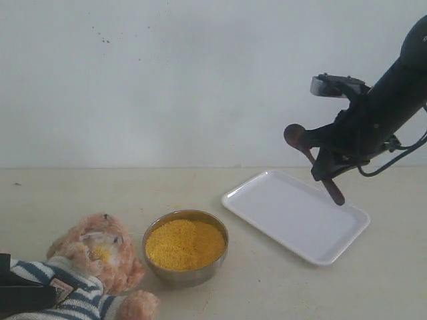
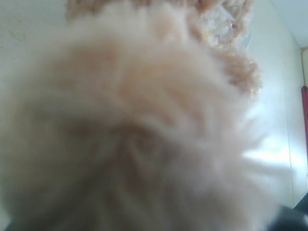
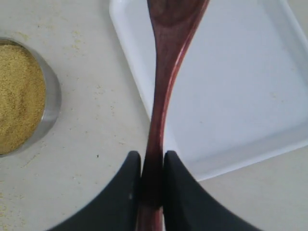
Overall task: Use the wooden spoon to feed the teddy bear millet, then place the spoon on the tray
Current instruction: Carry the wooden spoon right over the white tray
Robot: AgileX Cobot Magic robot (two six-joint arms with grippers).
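Note:
The teddy bear [image 1: 100,250] lies at the front left in its striped shirt, with yellow grains on its muzzle. My left gripper [image 1: 23,297] is clamped across the bear's body. Blurred fur of the teddy bear [image 2: 134,134] fills the left wrist view and hides the jaws. The millet [image 1: 185,243] is heaped in a steel bowl [image 1: 187,279] beside the bear. My right gripper [image 1: 327,167] hangs above the white tray [image 1: 280,207], shut on the handle of the wooden spoon [image 1: 295,137]. The spoon's bowl points up and left and looks empty. In the right wrist view the right gripper [image 3: 151,156] pinches the wooden spoon [image 3: 166,86] over the tray [image 3: 240,96].
The steel bowl [image 3: 50,103] with millet [image 3: 17,96] stands just left of the tray's near corner. A plain wall rises behind the pale tabletop [image 1: 373,280]. A few stray grains speckle the table between bowl and tray.

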